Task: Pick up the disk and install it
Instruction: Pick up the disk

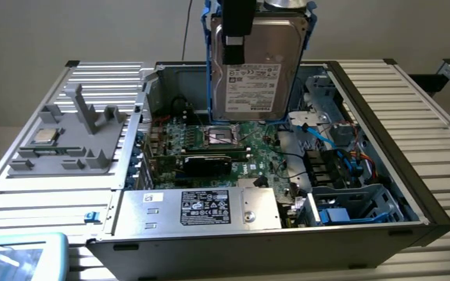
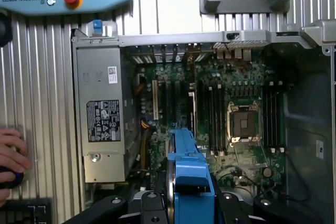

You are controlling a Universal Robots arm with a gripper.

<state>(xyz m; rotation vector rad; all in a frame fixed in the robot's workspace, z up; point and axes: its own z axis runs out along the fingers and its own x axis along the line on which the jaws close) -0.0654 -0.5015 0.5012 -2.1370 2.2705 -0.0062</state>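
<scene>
Gripper [image 2: 191, 203] is clamped on the disk [image 1: 256, 70], which I see hanging upright in its blue carrier [image 2: 189, 166] above the open case [image 1: 248, 252], over the motherboard [image 1: 248, 153] and not touching it, with the chip [image 1: 46, 136] on its grey stand [image 1: 92, 120] farther off at the exterior view's left.

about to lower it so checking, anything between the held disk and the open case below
Nothing visible does: the disk hangs upright above the open case, clear of it. Blue cables lie beside the drive cage at the exterior view's right.
</scene>
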